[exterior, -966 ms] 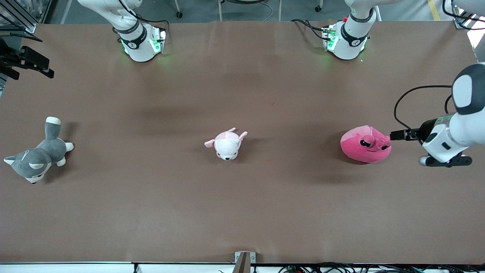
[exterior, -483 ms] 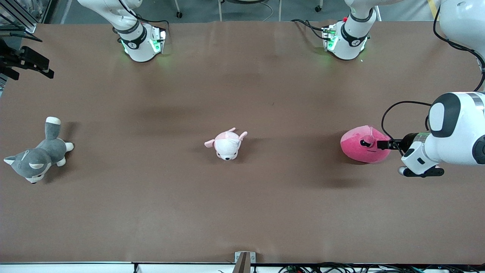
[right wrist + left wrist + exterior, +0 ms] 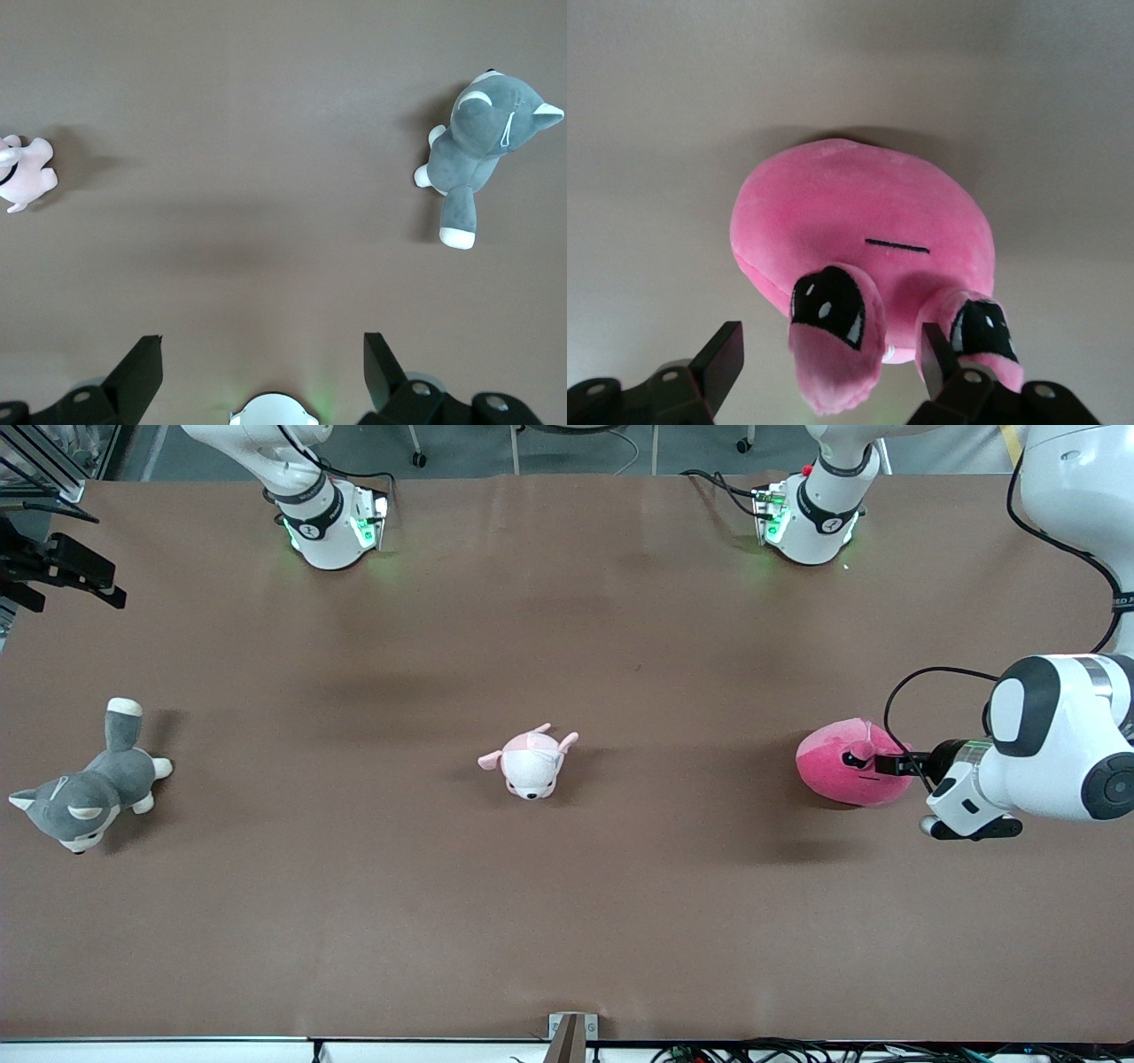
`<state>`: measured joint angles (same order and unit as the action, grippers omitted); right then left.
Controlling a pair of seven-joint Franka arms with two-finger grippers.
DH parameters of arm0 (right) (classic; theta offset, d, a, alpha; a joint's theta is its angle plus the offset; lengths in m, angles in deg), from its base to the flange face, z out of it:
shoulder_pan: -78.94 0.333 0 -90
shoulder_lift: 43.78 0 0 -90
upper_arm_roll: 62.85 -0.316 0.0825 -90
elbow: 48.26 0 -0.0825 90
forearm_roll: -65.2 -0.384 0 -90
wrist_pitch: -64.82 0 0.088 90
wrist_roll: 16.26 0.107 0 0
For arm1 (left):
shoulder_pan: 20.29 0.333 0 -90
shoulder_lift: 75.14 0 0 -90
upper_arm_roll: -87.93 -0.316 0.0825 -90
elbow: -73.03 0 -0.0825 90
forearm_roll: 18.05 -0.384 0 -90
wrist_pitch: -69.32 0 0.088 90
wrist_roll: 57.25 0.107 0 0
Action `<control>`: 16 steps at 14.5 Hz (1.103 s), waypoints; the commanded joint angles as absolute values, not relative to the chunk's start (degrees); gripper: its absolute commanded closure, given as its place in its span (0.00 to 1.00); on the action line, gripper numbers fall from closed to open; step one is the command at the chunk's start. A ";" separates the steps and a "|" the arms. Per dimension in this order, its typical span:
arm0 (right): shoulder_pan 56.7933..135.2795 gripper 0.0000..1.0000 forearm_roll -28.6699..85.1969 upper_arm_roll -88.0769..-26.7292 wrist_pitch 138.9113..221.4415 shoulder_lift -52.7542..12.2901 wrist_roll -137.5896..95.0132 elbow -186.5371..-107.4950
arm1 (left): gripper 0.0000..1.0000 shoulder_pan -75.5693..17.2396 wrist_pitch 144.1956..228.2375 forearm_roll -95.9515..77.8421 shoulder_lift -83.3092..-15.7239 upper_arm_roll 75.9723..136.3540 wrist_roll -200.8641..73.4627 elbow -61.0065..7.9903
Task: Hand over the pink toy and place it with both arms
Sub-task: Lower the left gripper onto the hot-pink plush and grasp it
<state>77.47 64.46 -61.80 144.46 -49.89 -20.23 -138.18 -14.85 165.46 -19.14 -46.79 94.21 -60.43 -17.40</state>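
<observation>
Pink toy (image 3: 842, 766): resting on the brown worktop (image 3: 567, 921) toward the left arm's end, round body flat on the cloth, scowling dark eyes and thin mouth line turned toward the left pincer; in the left wrist view (image 3: 864, 252) filling the space just ahead of the fingers.

Left pincer (image 3: 889, 764): low over the worktop, right at the toy's face, fingers spread wide; in the left wrist view (image 3: 831, 359) one ear flap and one eye sitting between the two black fingers (image 3: 722, 359), the second eye just outside the right finger; fingers not pressed on the plush.

Left arm (image 3: 1054, 735): reaching in from the table's edge at its own end, wrist level with the toy.

Right pincer (image 3: 262, 370): raised high above the worktop, fingers spread, holding nothing; waiting.

Right arm (image 3: 306, 505): only the base, lower links and pincer seen in the front view.

Puppy plush (image 3: 530, 762): white and pale pink, well apart from the left pincer, toward the middle of the worktop; also seen below the right pincer (image 3: 22, 173).

Husky plush (image 3: 84, 788) (image 3: 478, 146): grey and white, at the right arm's end of the worktop, farthest from the left pincer; lying below the right pincer.
</observation>
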 commanded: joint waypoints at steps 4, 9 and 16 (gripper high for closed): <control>77.53 0.00 64.58 -61.89 145.24 -51.69 -20.30 -140.10 | 0.39 -14.84 165.12 -20.60 -47.28 94.34 -62.17 -18.47; 77.53 0.00 64.58 -61.89 145.24 -51.69 -20.39 -140.19 | 0.88 -14.49 164.33 -20.51 -47.80 94.43 -60.94 -18.29; 77.53 0.00 64.58 -61.89 145.24 -51.69 -20.39 -140.19 | 1.00 -15.72 156.71 -15.96 -50.97 96.27 -62.69 -10.33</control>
<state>77.47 64.46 -61.80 144.46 -49.89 -20.23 -138.18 -15.06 162.18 -18.12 -49.28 95.84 -61.74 -14.83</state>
